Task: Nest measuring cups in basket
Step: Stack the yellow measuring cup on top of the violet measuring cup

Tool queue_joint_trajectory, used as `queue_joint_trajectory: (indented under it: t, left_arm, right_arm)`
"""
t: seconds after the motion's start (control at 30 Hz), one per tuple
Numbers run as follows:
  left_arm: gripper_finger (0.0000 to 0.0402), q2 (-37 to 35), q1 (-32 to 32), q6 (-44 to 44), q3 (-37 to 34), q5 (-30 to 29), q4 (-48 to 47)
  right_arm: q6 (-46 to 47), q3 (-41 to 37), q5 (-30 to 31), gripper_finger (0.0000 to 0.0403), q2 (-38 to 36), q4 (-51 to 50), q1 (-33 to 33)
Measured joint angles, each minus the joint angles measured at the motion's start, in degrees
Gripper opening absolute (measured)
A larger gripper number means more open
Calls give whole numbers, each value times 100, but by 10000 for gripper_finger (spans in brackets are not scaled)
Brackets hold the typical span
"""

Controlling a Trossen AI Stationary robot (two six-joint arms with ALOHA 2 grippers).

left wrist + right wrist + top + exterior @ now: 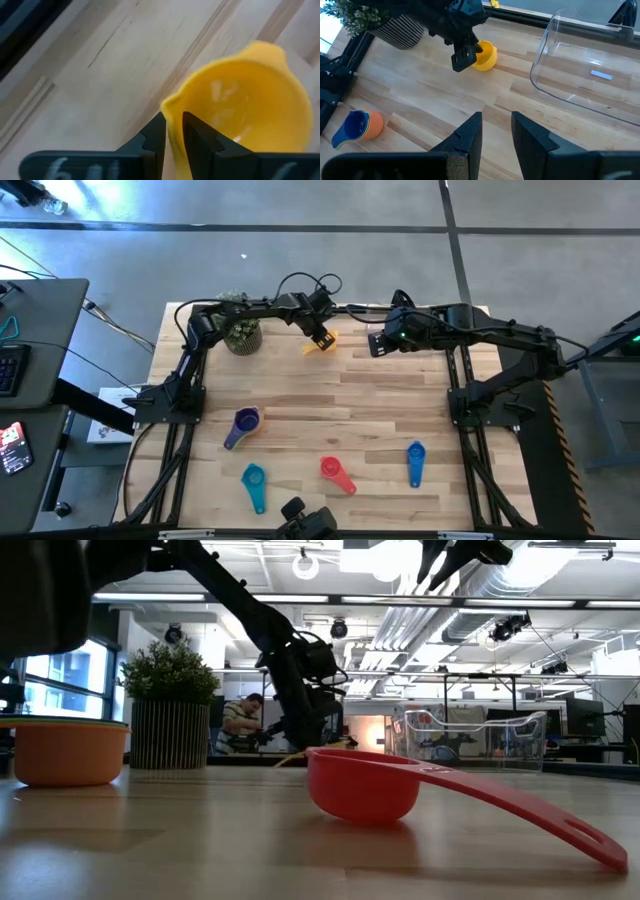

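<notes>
High view: basket (585, 75) empty at far tabletop (380, 410) edge. Left hand (172, 137) closing on yellow cup (240, 105) rim beside plant (241, 332). Right hand (496, 132) slightly parted, empty, near basket. Purple stack (242, 425), light blue (254, 477), red (333, 469), blue (415, 452) unplaced. Early stage.

We see a wooden tabletop (380, 410), on it a potted plant (242, 334), clear basket (585, 80), yellow cup (322, 341), stacked purple-topped cups (243, 425), light blue (254, 481), red (335, 472), blue cups (415, 458).
</notes>
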Motion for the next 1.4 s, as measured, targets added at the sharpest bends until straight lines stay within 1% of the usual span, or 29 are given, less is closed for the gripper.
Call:
queue_joint_trajectory:
  t: [0.1,0.23,0.33,0.43,0.63,0.8,1.0,1.17,1.4]
  left_arm:
    - [38,4,-4,127,0,-55,-13]
    - [9,-40,-15,210,0,-98,-46]
    - [8,-55,-15,210,4,-118,-139]
    - [5,-70,-45,210,10,-90,-428]
    - [4,-261,-96,210,-2,-20,-1476]
    - [3,-788,-188,205,-1,-109,-1945]
    - [3,-1706,-371,-20,2,-152,-2036]
    - [3,-2521,-593,-309,2,-423,-2512]
    - [3,-3487,-920,-747,2,-604,-3324]
  right_arm:
    - [0,2,-6,97,0,0,0]
    - [0,2,-9,97,0,-2,0]
    - [-39,2,-12,97,0,-1,0]
    - [-85,1,-18,97,0,0,0]
    - [-85,2,-7,97,0,4,0]
    - [-85,2,15,97,-2,13,0]
    - [-74,2,15,97,-2,8,0]
    - [-49,2,13,97,-2,-20,0]
    - [171,2,4,97,-2,-49,0]
